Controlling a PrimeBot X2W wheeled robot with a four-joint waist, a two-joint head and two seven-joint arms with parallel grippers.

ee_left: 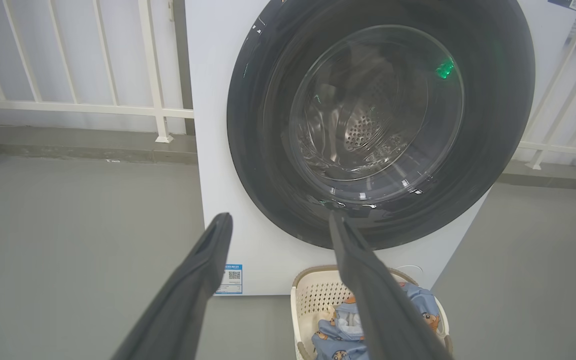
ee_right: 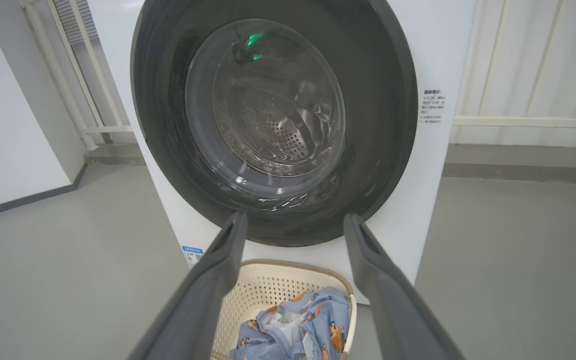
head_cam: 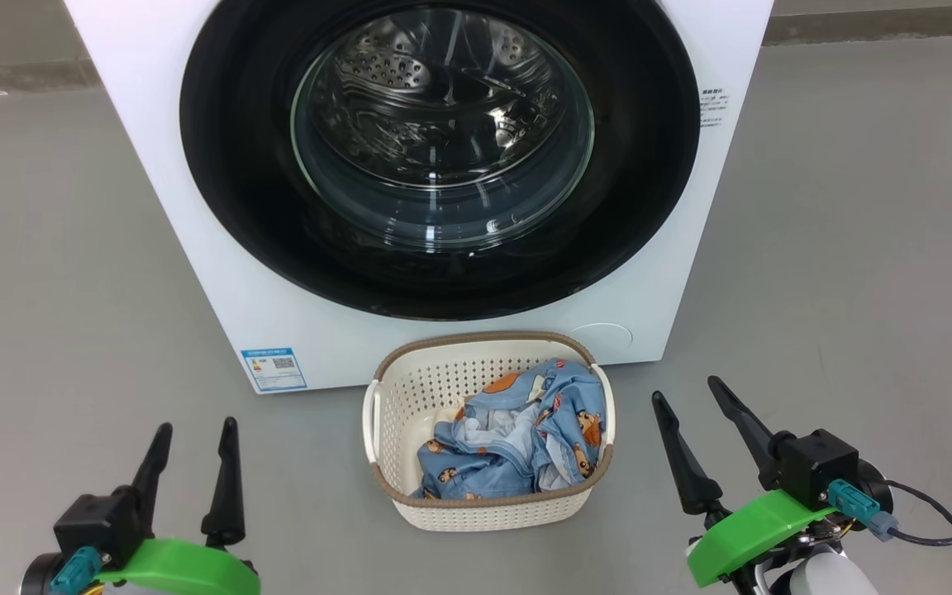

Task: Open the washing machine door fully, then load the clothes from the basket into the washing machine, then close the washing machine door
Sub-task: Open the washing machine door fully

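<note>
The white washing machine [head_cam: 195, 273] stands ahead with its round black-rimmed door [head_cam: 228, 165] shut flat against the front; the steel drum shows through the glass. On the floor right before it sits the cream basket [head_cam: 410, 388], holding the light blue bear-print clothes [head_cam: 517, 446]. My left gripper [head_cam: 197, 435] is low at the left of the basket, open and empty. To the basket's right my right gripper [head_cam: 687, 390] is open and empty too. Both wrist views look at the door [ee_left: 258, 150] [ee_right: 378, 125] with the basket [ee_left: 313, 295] [ee_right: 263, 290] below.
Grey floor [head_cam: 71, 289] spreads on both sides of the machine. A pale railing [ee_left: 78, 107] runs along the wall behind it. A blue label sticker [head_cam: 274, 368] marks the machine's lower left front. A black cable [head_cam: 930, 529] trails from my right wrist.
</note>
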